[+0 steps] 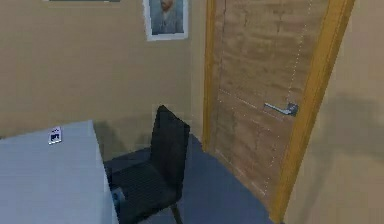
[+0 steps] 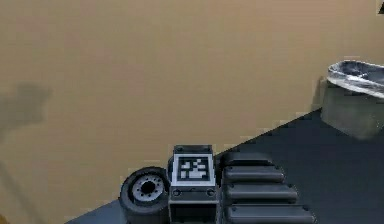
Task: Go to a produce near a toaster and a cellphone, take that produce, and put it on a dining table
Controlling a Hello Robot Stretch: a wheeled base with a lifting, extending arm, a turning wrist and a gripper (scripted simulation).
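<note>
At the bottom of the arm side view, just left of the middle, sits the gripper [image 2: 145, 192], a dark round lump. I can't pick out its fingers, so I cannot tell how they stand or whether they hold anything. Right beside it, touching on its right, is a white square with black marks [image 2: 193, 167] on a dark block. Further right along the bottom edge is the arm [image 2: 256, 195], a dark ribbed bar. Behind all this a plain tan wall [image 2: 150, 70] takes up most of the frame, and a dark blue floor [image 2: 300, 140] slopes up toward the right. At the right edge, in the upper half, a grey bin [image 2: 354, 100] with a pale rim stands on that floor against the wall.

In the forward view, a grey table [image 1: 40, 185] takes up the lower left corner. A small pale flat thing [image 1: 55, 136] lies near its far edge, too small for me to name. A black chair [image 1: 165, 150] stands just right of the table, in the lower middle, its seat pushed close against the table's side. To the right of the chair is a wooden door [image 1: 260, 70] in a yellowish frame, with a metal handle [image 1: 282, 108] at mid-height. A framed picture [image 1: 165, 18] hangs on the tan wall at the top, left of the door.
</note>
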